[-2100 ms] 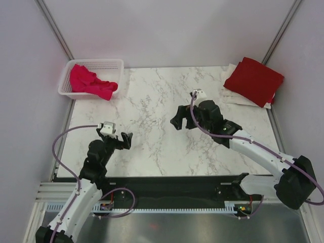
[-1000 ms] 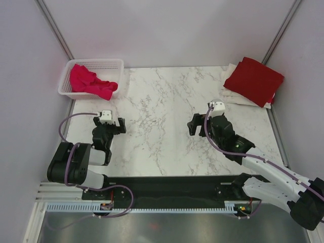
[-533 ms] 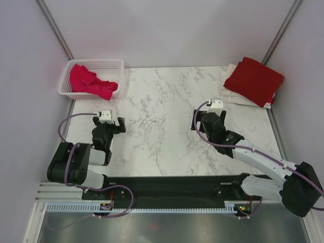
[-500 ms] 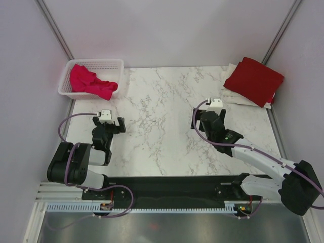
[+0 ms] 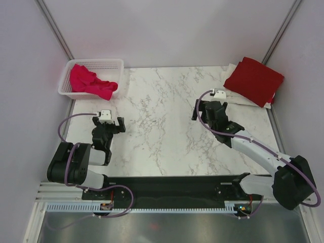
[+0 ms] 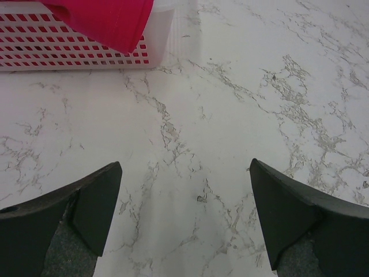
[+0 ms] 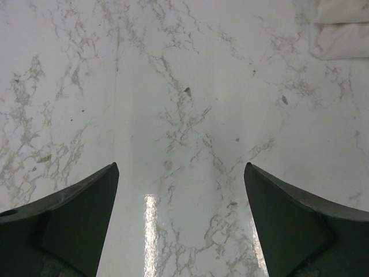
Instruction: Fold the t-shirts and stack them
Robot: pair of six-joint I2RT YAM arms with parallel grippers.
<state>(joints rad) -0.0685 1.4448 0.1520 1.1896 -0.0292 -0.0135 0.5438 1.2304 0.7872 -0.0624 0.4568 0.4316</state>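
Observation:
A folded dark red t-shirt (image 5: 254, 80) lies on top of folded cream-white t-shirts (image 5: 234, 96) at the back right of the marble table. A corner of the cream-white cloth (image 7: 341, 34) shows in the right wrist view. A crumpled pink-magenta t-shirt (image 5: 90, 82) lies in the white mesh basket (image 5: 112, 64) at the back left, hanging over its front wall (image 6: 104, 20). My left gripper (image 5: 107, 125) is open and empty, low over the table near the left front. My right gripper (image 5: 203, 109) is open and empty over the table, left of the folded stack.
The marble tabletop (image 5: 157, 116) lies between the arms. The basket's front wall (image 6: 34, 49) is just ahead of the left gripper. Grey walls and metal posts (image 5: 55, 30) close in the back and sides.
My right gripper has moved back and a little right, toward the folded stack. My left arm pulled back and lowered earlier, and has held still for the last second. The shirts have not moved.

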